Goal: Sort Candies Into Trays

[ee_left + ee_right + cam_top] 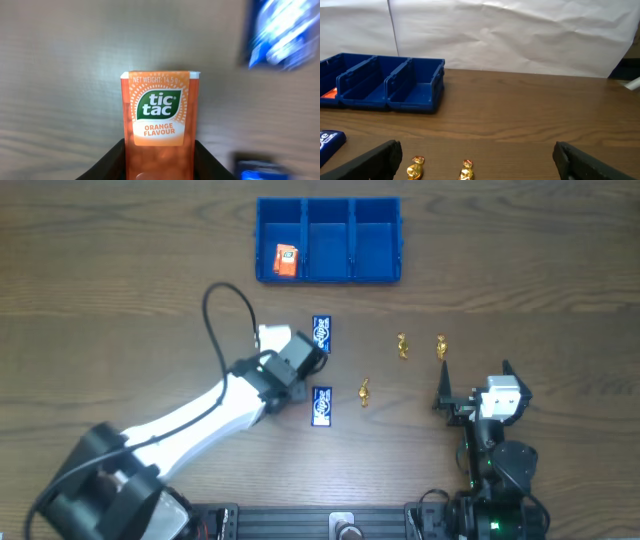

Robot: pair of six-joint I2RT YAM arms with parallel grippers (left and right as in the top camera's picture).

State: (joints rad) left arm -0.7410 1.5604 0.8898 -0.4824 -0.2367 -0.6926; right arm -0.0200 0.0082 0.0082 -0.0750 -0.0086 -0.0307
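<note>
Pinching an orange box (159,120), the left gripper (159,159) is hanging above the table (60,75). The right gripper (479,161) is sitting spread.

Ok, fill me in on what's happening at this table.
The left gripper holds an orange candy box. Another orange box lies in the blue tray's left compartment. Two blue packets and three gold candies wait on the table. The right gripper sits open beside the gold candies.

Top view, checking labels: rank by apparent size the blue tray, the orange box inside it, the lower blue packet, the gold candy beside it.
1. blue tray
2. lower blue packet and orange box: too alike to rank
3. gold candy
</note>
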